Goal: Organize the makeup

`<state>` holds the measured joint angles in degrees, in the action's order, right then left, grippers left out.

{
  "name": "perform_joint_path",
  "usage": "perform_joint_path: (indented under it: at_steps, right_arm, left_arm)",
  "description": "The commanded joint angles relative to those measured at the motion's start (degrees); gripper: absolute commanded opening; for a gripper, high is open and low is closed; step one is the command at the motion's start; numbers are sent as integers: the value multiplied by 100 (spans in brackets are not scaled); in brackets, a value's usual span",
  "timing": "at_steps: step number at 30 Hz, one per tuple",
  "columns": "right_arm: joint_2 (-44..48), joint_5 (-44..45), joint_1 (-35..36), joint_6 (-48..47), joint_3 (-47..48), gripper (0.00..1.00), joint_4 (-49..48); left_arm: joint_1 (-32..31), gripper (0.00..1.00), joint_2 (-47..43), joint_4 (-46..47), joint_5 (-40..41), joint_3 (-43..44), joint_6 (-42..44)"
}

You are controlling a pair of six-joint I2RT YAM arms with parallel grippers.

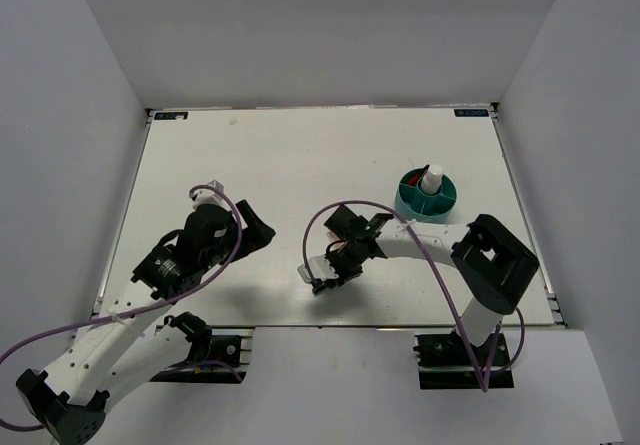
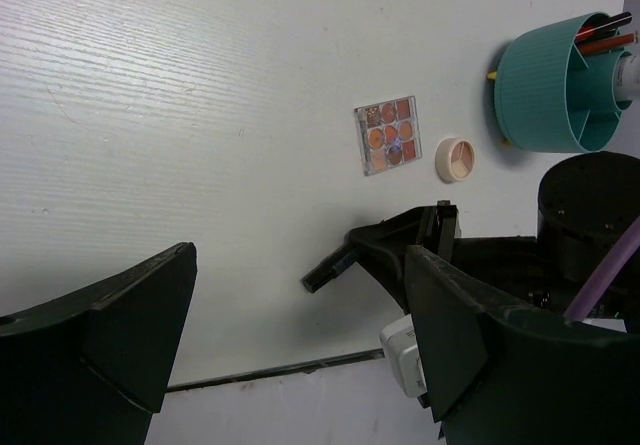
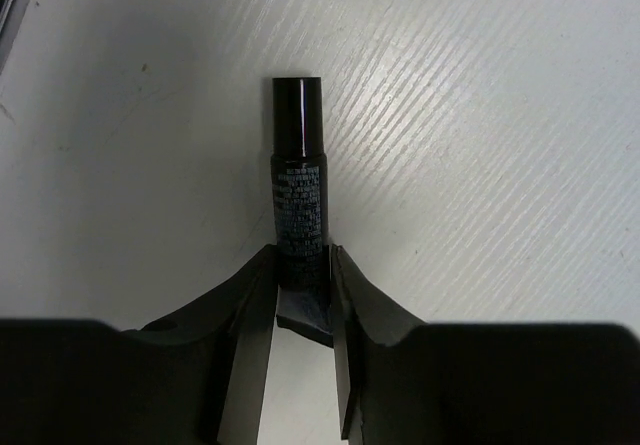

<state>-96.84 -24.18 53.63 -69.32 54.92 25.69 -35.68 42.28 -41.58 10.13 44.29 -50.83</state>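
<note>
A short black tube [image 3: 298, 165] lies flat on the white table, and my right gripper [image 3: 302, 265] is shut on its lower end, one finger pressed on each side. From the left wrist view the tube [image 2: 325, 275] sticks out of that gripper near the table's front edge. My left gripper [image 1: 255, 227] hovers wide open and holds nothing. A square pinkish-brown palette [image 2: 388, 136] and a round beige compact [image 2: 457, 159] lie side by side on the table. The white bottle [image 1: 432, 178] and red-black pencils [image 2: 605, 33] stand in the teal cup [image 1: 426, 197].
The teal cup [image 2: 560, 85] has inner dividers and sits at the back right. The table's front edge [image 2: 270, 370] runs just below the right gripper. White walls enclose the table on three sides.
</note>
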Motion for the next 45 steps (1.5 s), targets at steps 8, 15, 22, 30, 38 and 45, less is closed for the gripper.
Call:
perform_joint_path:
  at_steps: [8,15,22,30,38,45]
  right_arm:
    - [656,643,-98,682,-104,21,128]
    - [1640,985,-352,578,405,21,946]
    - [2616,1837,-914,384,696,21,1640]
    - [2916,3103,-1801,621,1249,22,1781]
    - [3031,3763,-2689,464,1925,21,2027]
    - [2916,4018,-3603,165,2515,20,2238]
  left_arm:
    - [17,94,-273,194,7,-237,-103]
    - [17,94,-300,326,-2,-219,-24]
    - [17,94,-212,669,-125,-325,143]
    - [17,95,183,1143,-371,-263,635]
    - [17,95,570,1521,-714,-193,1031]
    - [17,95,606,1837,-960,-298,1189]
